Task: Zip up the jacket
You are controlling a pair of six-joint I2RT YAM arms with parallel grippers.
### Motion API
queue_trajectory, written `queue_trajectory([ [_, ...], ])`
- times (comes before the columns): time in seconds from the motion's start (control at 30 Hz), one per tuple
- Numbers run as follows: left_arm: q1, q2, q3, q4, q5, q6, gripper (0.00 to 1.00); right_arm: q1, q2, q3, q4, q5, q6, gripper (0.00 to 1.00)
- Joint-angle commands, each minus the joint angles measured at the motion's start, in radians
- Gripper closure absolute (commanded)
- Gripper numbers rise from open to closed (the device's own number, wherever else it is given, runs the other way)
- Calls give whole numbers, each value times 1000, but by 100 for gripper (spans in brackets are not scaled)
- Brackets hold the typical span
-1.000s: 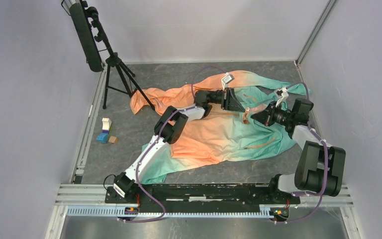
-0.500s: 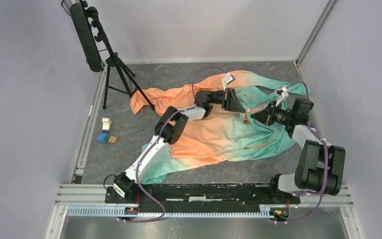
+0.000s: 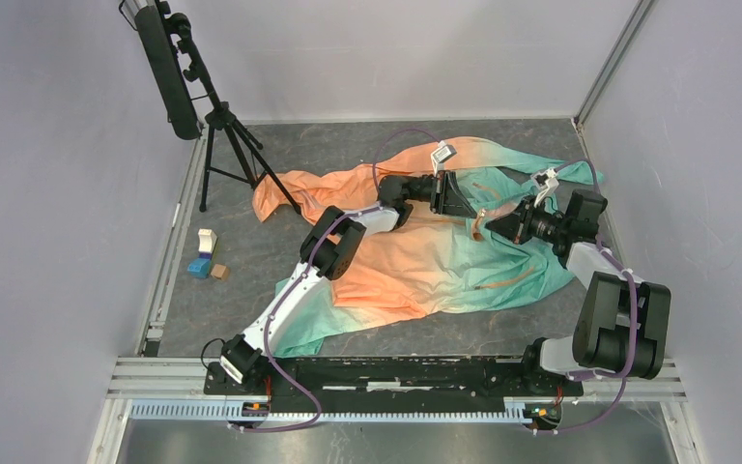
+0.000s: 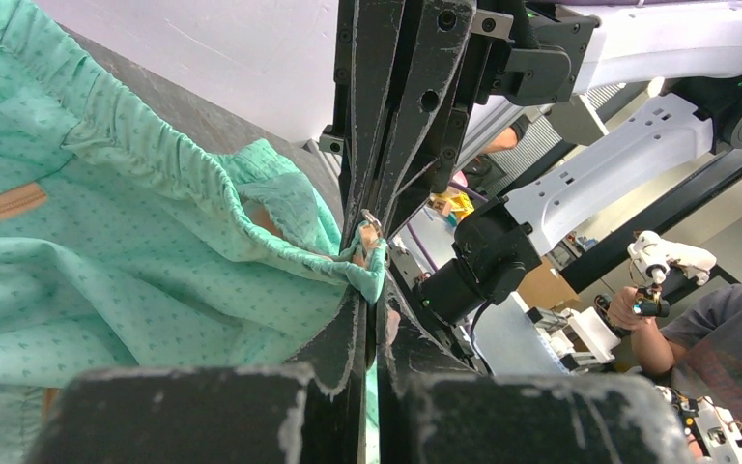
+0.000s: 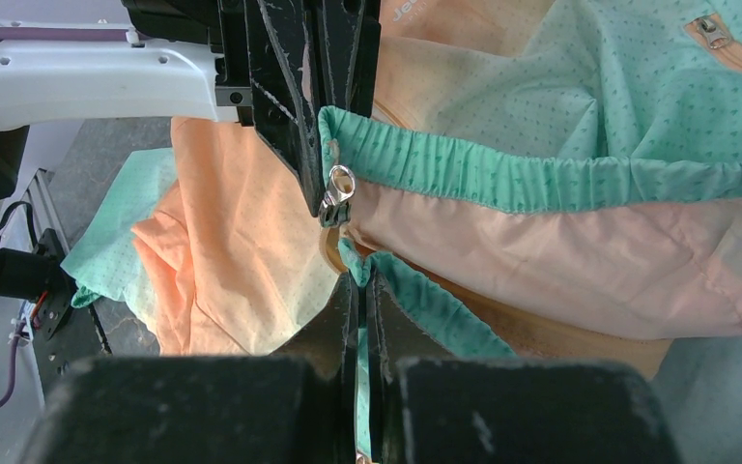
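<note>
The jacket (image 3: 444, 256), orange fading to mint green, lies crumpled on the grey tabletop. My left gripper (image 3: 464, 205) is shut on one mint elastic hem corner (image 4: 372, 266). That corner carries the metal zipper slider (image 5: 336, 193). My right gripper (image 3: 504, 224) faces it a few centimetres away. It is shut on the other mint hem corner (image 5: 359, 261), just below the slider. In the left wrist view my left gripper (image 4: 372, 290) pinches the mint cloth, and the right gripper's fingers (image 4: 396, 106) stand right above. In the right wrist view my right gripper (image 5: 359, 280) is shut, with a strip of mint fabric between its jaws.
A black tripod (image 3: 227, 145) with a dark panel stands at the back left. A few small blocks (image 3: 205, 256) lie near the left edge. Grey walls enclose the table. A metal rail (image 3: 396, 372) runs along the near edge.
Almost nothing. Both grippers stay shut on the hem corners, and the right wrist has not shifted.
</note>
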Motion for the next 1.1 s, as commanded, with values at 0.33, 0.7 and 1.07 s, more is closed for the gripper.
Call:
queue_trajectory([
  [0.33, 5, 29, 38, 83, 3, -38, 98, 4, -26, 36, 31, -5, -3, 100],
  [0.7, 4, 27, 35, 83, 10, -39, 98, 4, 2, 39, -1, 21, -9, 100],
  [1.07, 10, -8, -32, 83, -7, 17, 98, 41, -6, 124, -253, 119, -57, 100],
])
